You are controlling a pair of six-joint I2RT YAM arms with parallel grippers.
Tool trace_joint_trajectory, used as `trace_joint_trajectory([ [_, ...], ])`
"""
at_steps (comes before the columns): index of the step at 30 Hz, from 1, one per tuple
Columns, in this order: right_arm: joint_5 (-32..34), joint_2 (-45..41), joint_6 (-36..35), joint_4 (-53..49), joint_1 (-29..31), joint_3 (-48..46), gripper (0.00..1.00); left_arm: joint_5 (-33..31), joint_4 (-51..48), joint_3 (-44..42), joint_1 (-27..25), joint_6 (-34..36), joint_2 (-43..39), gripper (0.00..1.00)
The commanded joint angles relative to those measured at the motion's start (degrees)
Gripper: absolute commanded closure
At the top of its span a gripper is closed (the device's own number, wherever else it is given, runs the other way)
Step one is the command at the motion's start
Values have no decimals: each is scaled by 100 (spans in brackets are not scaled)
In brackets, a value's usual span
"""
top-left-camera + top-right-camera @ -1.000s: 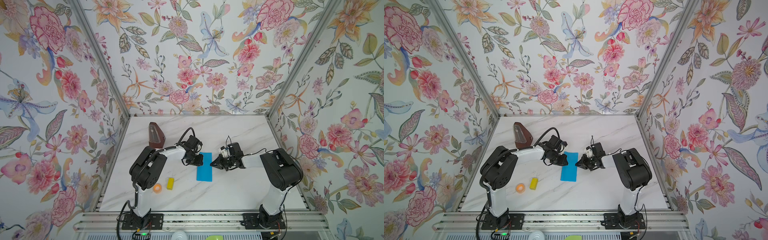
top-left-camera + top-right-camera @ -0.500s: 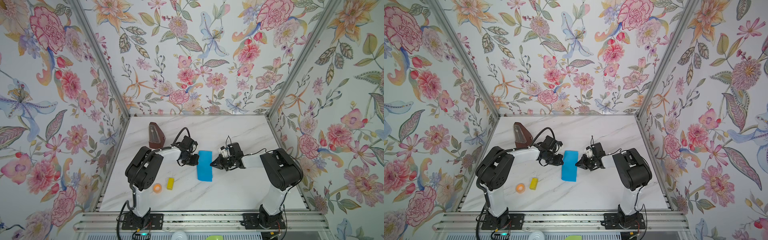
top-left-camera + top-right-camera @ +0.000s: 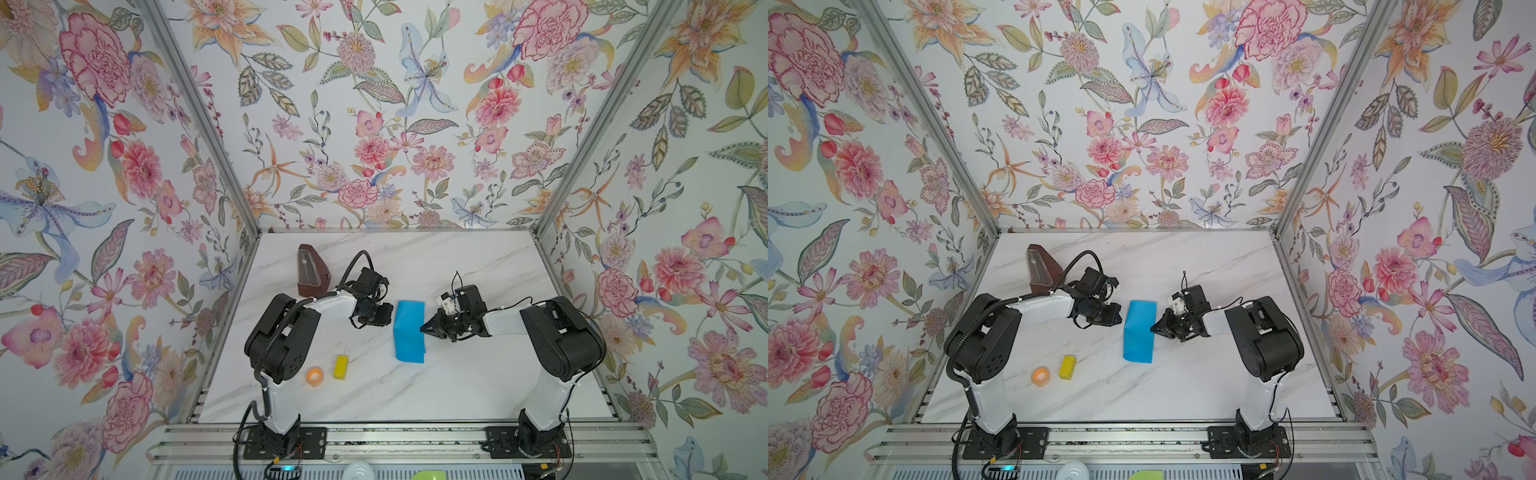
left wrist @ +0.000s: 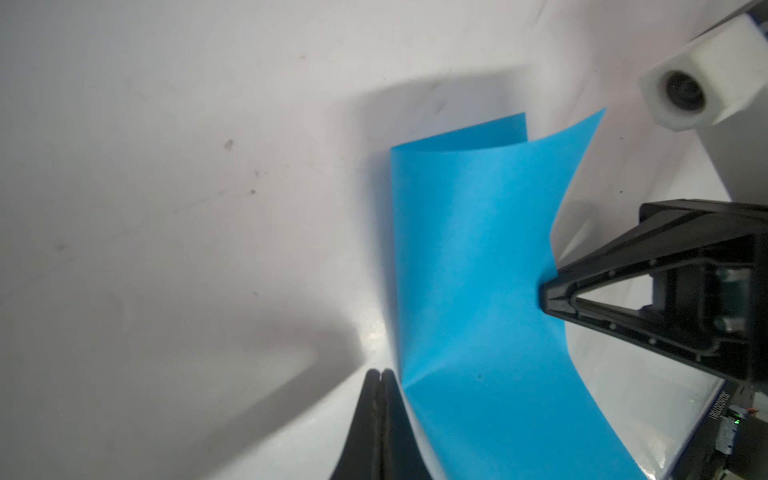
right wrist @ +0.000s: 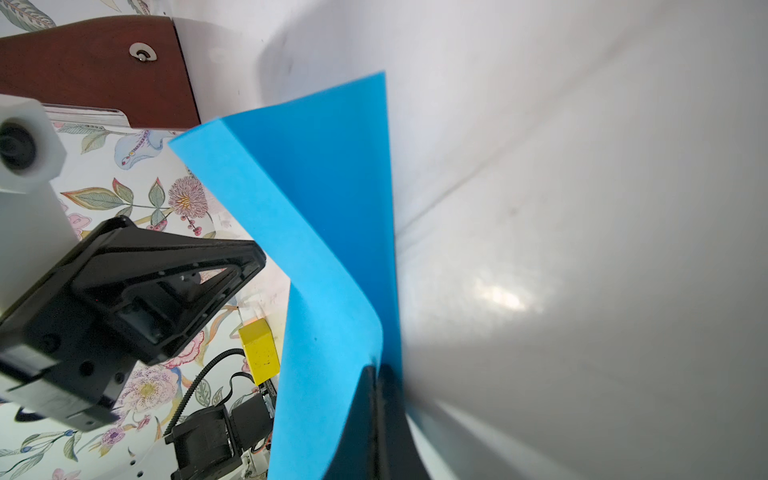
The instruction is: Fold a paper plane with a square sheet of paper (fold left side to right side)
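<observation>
- The left claw (image 4: 379, 376) is pressed fully together, empty, just beside the fold.
- The right claw (image 3: 424, 328) is closed too, tip touching the opposite edge; any pinch is unclear.
- The square sheet of paper (image 3: 409, 332) lies folded double between both claws on the desk (image 3: 457, 382).
</observation>
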Motion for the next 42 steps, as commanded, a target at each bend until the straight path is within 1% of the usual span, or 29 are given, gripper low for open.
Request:
trace_joint_trajectory([
  [1,329,108,-66,-529,-6,-142,100,249,169,323,-159,-146,205,100],
  [7,329,77,-81,-555,-11,-159,100,365,253,405,-201,-179,459,100],
  [11,337,77,-82,-555,-15,-151,100,282,152,405,-192,-123,566,100],
  [15,342,77,-82,-563,-15,-150,100,-304,-221,419,-144,-1,647,100],
  [21,355,77,-103,-595,-24,-151,100,-916,-514,217,82,142,687,100],
  [25,372,85,-91,-582,-24,-143,100,-1048,-651,177,196,273,696,100],
  [30,364,71,-84,-599,-8,-138,100,-907,-660,341,216,269,480,100],
  [35,368,54,-87,-616,-13,-138,100,-327,-346,513,152,85,180,100],
  [42,372,77,-76,-618,-7,-108,100,-29,-313,887,-84,15,401,100],
])
